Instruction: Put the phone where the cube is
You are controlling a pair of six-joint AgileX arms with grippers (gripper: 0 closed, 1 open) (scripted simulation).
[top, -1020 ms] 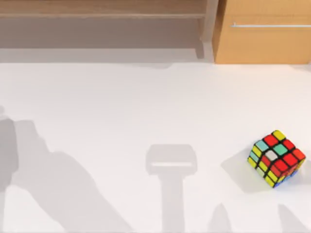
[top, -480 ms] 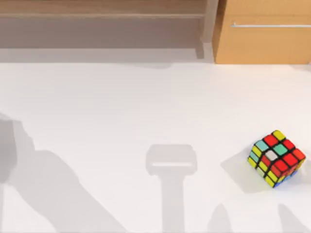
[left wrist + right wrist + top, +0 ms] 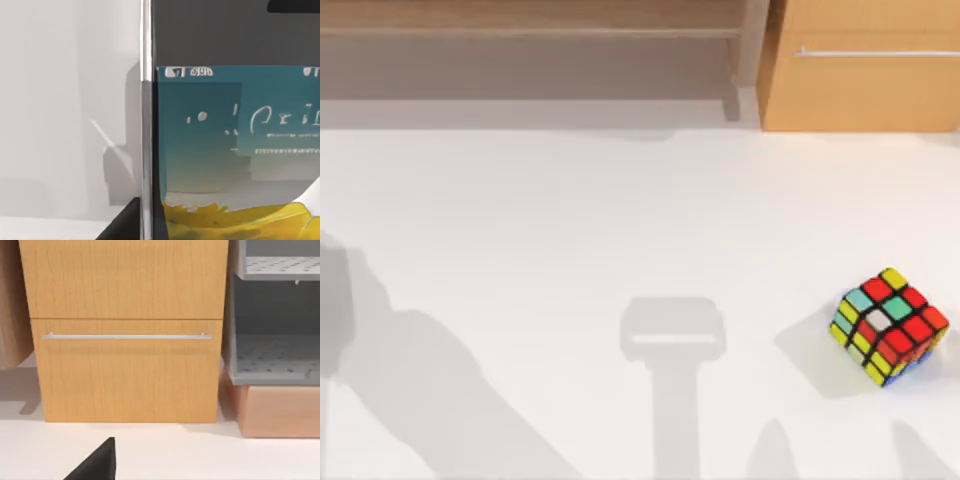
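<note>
open white table (image 3: 570, 220) all around the cube (image 3: 888, 325); wooden drawer cabinet (image 3: 860, 70) along the far edge

The cube (image 3: 888, 326) sits on the white table (image 3: 570, 220) — near its right edge.

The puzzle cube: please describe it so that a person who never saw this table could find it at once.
Start in the top view from the light wooden cabinet with a metal bar handle at the far right of the white table. Come straight toward the near edge; close to the table's right side sits the scrambled puzzle cube. Its red, yellow, teal and white stickers on black make it the one colourful thing on the tabletop.
</note>
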